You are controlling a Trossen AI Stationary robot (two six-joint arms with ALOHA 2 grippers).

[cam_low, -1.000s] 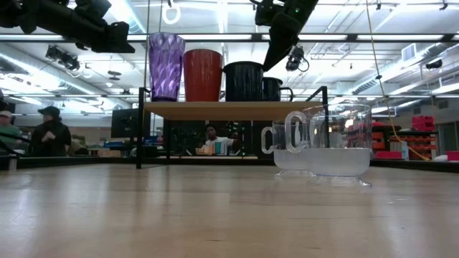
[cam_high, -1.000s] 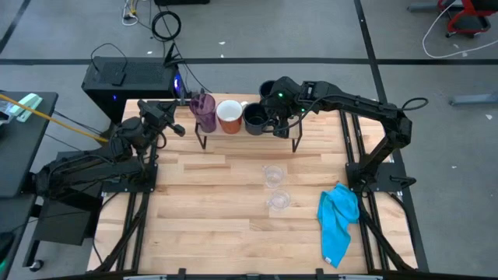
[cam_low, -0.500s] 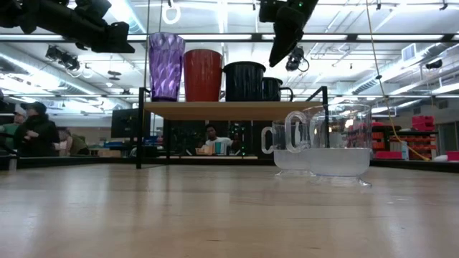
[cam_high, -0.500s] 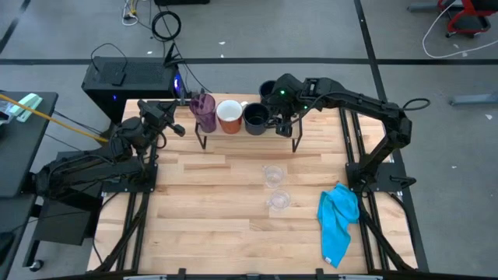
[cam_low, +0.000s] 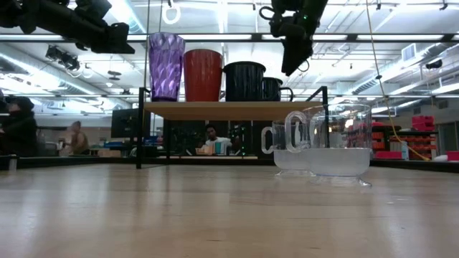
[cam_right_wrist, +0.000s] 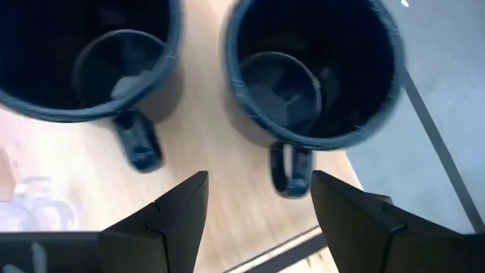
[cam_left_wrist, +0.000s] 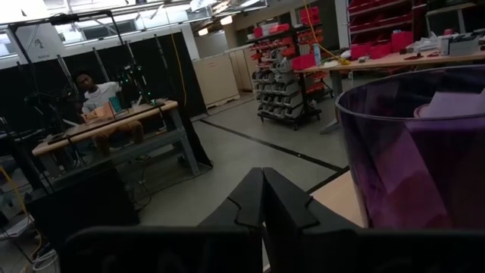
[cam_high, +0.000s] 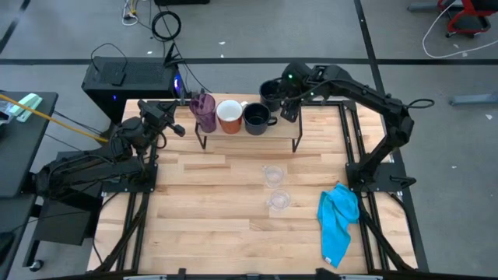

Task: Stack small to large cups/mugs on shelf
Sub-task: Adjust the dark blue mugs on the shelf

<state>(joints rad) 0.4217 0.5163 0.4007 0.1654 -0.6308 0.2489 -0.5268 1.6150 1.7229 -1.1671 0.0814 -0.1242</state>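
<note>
The shelf (cam_high: pixel 284 131) stands at the table's far edge. On it stand in a row a purple tumbler (cam_high: pixel 205 111), a white-and-orange mug (cam_high: pixel 229 115) and a dark mug (cam_high: pixel 255 117). A second, smaller dark mug (cam_high: pixel 271 92) stands behind the first, toward the far right. Two clear glasses (cam_high: pixel 272 175) (cam_high: pixel 278 201) stand on the table. My right gripper (cam_right_wrist: pixel 258 220) is open and empty above the two dark mugs (cam_right_wrist: pixel 91 53) (cam_right_wrist: pixel 314 68), near their handles. My left gripper (cam_left_wrist: pixel 262 199) is shut and empty, just left of the tumbler (cam_left_wrist: pixel 424 152).
A blue cloth (cam_high: pixel 338 222) lies at the table's right near part. The shelf's black legs (cam_low: pixel 139 129) stand on the table. The table's near and left parts hold nothing else. People show in the room behind the table in the low view.
My right gripper has gone toward the table's right edge above the shelf, away from over the larger dark mug, and has tipped to point more steeply down. The mugs have stayed in place.
</note>
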